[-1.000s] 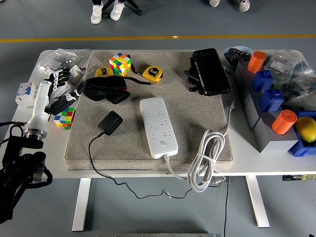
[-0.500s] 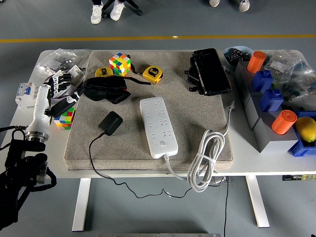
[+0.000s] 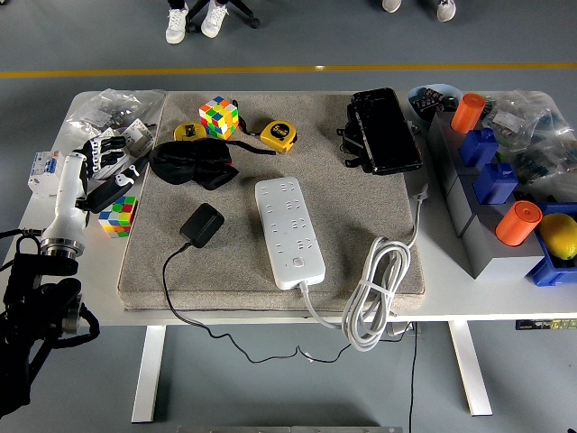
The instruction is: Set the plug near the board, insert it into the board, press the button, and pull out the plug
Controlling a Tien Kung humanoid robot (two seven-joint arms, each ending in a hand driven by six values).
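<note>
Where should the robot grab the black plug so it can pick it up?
Probably around the black plug body's two long sides, coming straight down from above. It lies flat on the grey mat, its cord trails off its near-left corner, and there is open mat on both sides for fingers.

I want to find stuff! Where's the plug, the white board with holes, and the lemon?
plug [image 3: 202,224], head view, middle of its black body.
white board [image 3: 288,230], head view, middle of its top face.
lemon [image 3: 560,235], head view, its yellow middle.
</note>
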